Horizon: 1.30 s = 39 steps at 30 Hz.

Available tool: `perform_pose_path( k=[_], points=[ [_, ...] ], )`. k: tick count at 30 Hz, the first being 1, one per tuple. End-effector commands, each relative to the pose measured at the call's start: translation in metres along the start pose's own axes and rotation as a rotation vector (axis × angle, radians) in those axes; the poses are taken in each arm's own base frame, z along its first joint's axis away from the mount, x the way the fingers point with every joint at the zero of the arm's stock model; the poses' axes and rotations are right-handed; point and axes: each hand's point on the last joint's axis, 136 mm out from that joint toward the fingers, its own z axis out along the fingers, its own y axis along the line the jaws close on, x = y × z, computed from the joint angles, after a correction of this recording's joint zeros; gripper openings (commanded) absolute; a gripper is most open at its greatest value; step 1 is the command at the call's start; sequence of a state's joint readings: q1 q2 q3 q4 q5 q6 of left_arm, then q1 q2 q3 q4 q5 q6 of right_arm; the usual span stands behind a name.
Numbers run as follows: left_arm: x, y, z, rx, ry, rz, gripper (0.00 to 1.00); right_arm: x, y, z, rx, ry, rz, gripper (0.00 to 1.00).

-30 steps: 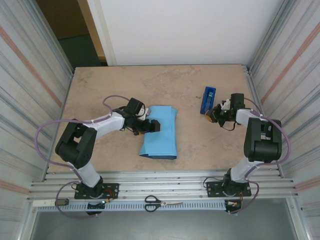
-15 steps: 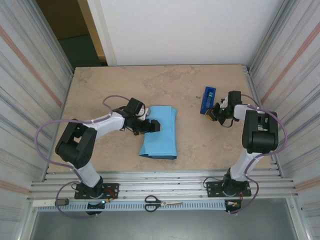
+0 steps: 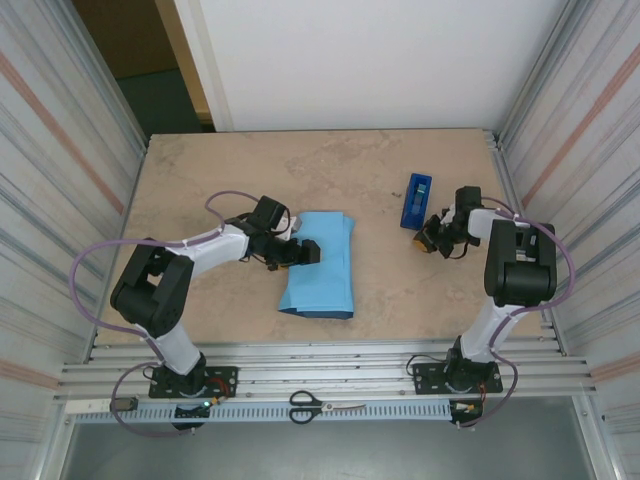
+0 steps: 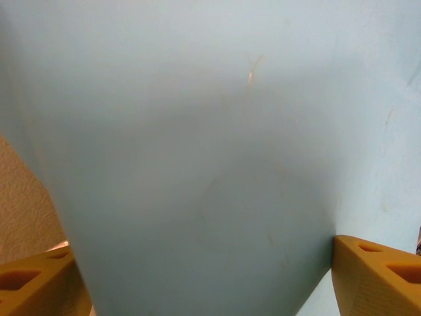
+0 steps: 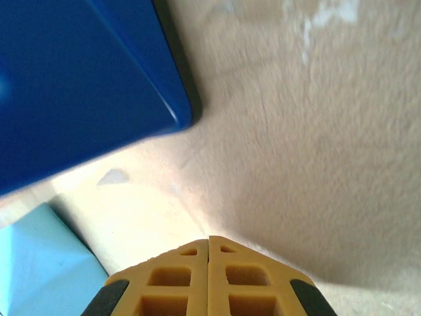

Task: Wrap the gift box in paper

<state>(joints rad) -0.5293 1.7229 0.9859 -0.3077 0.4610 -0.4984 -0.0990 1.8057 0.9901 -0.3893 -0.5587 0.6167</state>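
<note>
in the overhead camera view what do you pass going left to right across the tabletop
Left end effector → the paper → tape dispenser → right end effector.

Lab test cell: striped fabric curtains (image 3: 60,150)

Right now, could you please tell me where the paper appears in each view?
Top external: the paper lies mid-table, toward the left arm.
Left wrist: the paper looms close, centre.
Right wrist: the paper is the light-blue corner, bottom left.
Shared landmark: the tan table.
</note>
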Motion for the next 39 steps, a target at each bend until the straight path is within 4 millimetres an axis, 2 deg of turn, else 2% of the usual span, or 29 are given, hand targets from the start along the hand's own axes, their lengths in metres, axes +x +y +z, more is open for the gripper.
perform_pose_path(
  k=[1, 4, 6, 13, 19, 23, 26, 32, 39],
  points=[
    [0.056, 0.057, 0.038, -0.170, 0.174, -0.053, 0.86, 0.014, 0.007, -0.013, 0.006, -0.012, -0.044, 0.00],
    [0.056, 0.056, 0.038, -0.168, 0.172, -0.051, 0.86, 0.028, 0.041, -0.040, -0.046, -0.049, -0.162, 0.00],
    [0.056, 0.056, 0.039, -0.164, 0.171, -0.051, 0.86, 0.051, 0.064, -0.053, -0.122, 0.015, -0.234, 0.00],
    [0.056, 0.055, 0.041, -0.156, 0.173, -0.046, 0.86, 0.121, 0.107, -0.071, -0.193, 0.231, -0.509, 0.00],
    [0.056, 0.054, 0.041, -0.153, 0.174, -0.045, 0.86, 0.167, 0.132, -0.064, -0.209, 0.398, -0.683, 0.00],
    [0.057, 0.055, 0.041, -0.155, 0.177, -0.046, 0.86, 0.193, 0.137, -0.051, -0.193, 0.513, -0.752, 0.00],
    [0.057, 0.055, 0.041, -0.154, 0.178, -0.045, 0.86, 0.201, 0.134, -0.037, -0.156, 0.566, -0.766, 0.00],
    [0.059, 0.056, 0.042, -0.158, 0.181, -0.047, 0.85, 0.199, 0.131, -0.018, -0.127, 0.625, -0.743, 0.00],
    [0.058, 0.056, 0.042, -0.158, 0.180, -0.048, 0.85, 0.197, 0.132, -0.008, -0.123, 0.670, -0.728, 0.00]
  ],
)
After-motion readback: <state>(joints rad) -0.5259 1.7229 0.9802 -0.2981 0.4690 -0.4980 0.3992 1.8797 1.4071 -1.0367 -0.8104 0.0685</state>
